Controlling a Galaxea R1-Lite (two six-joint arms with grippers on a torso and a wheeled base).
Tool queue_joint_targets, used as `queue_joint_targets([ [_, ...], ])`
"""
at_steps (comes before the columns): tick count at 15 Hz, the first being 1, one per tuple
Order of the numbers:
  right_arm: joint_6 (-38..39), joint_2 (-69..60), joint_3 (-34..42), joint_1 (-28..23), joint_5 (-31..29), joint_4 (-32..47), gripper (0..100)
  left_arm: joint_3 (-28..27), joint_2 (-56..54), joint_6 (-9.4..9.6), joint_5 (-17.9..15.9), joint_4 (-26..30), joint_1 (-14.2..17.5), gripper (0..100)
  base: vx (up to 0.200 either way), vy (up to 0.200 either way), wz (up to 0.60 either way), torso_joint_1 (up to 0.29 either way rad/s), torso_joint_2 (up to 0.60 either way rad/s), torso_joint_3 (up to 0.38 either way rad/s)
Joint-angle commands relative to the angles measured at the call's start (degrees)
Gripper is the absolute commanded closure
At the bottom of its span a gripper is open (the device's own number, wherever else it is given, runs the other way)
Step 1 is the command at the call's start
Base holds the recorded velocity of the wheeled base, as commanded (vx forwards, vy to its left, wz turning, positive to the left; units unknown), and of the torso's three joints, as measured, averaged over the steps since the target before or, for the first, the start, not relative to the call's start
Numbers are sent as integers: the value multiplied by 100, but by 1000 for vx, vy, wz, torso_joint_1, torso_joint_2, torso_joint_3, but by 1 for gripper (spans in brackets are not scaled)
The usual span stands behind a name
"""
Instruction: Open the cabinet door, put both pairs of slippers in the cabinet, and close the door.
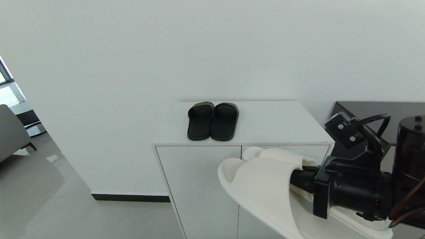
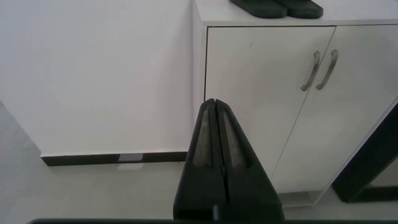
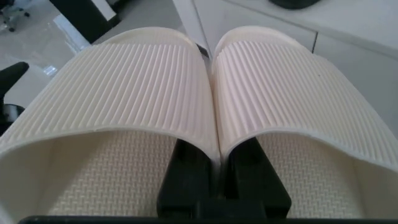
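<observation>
Risk 1: white slippers (image 3: 143, 87) hang off the right gripper (image 3: 219, 168) on a thin pinch. The jaws are closed on the 2 inner strap walls where the pair touches, with 1 finger tucked under each strap. The soles stick out well past the fingertips, so I'd expect a swing or a bump on the cabinet front to lever 1 slipper loose. In the head view the pair sits tilted, toe ends toward the cabinet (image 1: 199, 186), just in front of its right door.

Risk 2: left gripper (image 2: 216, 143) is empty, jaws pressed flat together, pointed at the cabinet. Both doors are closed. The 2 handles (image 2: 320, 70) sit just beside each other at the centre seam. Closed jaws can't take a handle, so they need opening first. With the handles that close together, catching both or the wrong one is a likely miss.

Risk 3: door swing. The held pair sits in front of the right door, so opening that door would probably hit it.

Farthest: black slippers (image 1: 213, 121) lie side by side, touching, on the cabinet top, well apart from both grippers.
</observation>
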Motion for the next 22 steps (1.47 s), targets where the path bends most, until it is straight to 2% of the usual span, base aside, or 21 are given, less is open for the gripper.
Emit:
queue_joint_targets([
  [1,3,-26,175,3,92,-49,100,1,4,3,1,-2,7,100,0,0,0,0,0,0],
  [4,65,-210,421,-6,558,-102,100,1,4,3,1,-2,7,100,0,0,0,0,0,0],
  [8,65,-210,491,-14,584,-110,100,1,4,20,-8,-2,7,100,0,0,0,0,0,0],
  [17,21,-210,623,-6,593,-277,100,1,4,20,-8,-2,7,100,0,-200,-67,2,3,3],
  [22,21,-166,632,-6,593,-277,100,1,4,12,-8,-2,7,100,0,0,0,0,0,0],
])
